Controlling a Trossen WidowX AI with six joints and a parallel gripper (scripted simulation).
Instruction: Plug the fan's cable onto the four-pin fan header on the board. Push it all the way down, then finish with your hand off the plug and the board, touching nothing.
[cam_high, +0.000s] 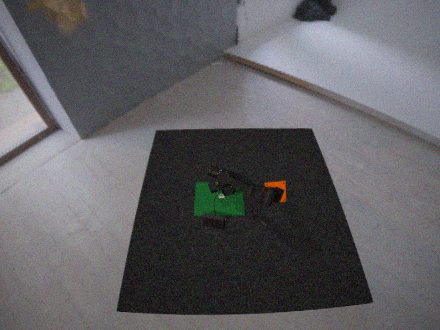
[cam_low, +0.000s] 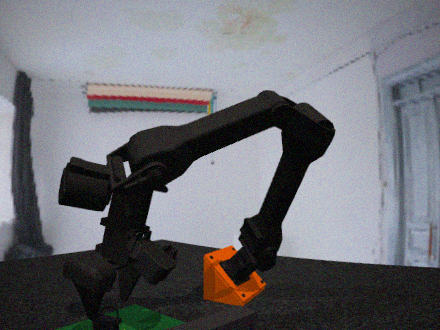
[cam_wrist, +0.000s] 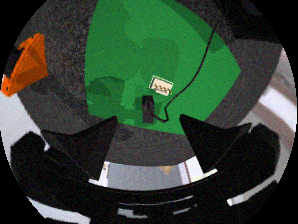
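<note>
The green board (cam_high: 206, 205) (cam_low: 135, 318) (cam_wrist: 133, 30) lies flat on the dark mat. The small white four-pin header (cam_high: 221, 196) (cam_wrist: 161, 86) stands on the board. The black plug (cam_wrist: 147, 104) lies on the board just beside the header, apart from it. Its thin black cable (cam_wrist: 200, 63) runs off to the dark fan (cam_high: 215, 221) at the board's edge. My gripper (cam_high: 218, 184) (cam_low: 109, 306) (cam_wrist: 149, 117) is open and empty. It hangs low over the board, with the plug showing below between the two fingers and not touched.
The arm's orange base mount (cam_high: 277, 186) (cam_low: 220, 286) (cam_wrist: 27, 63) stands on the dark mat (cam_high: 240, 270) to the right of the board. The arm arches over from it. Pale floor and walls surround the mat.
</note>
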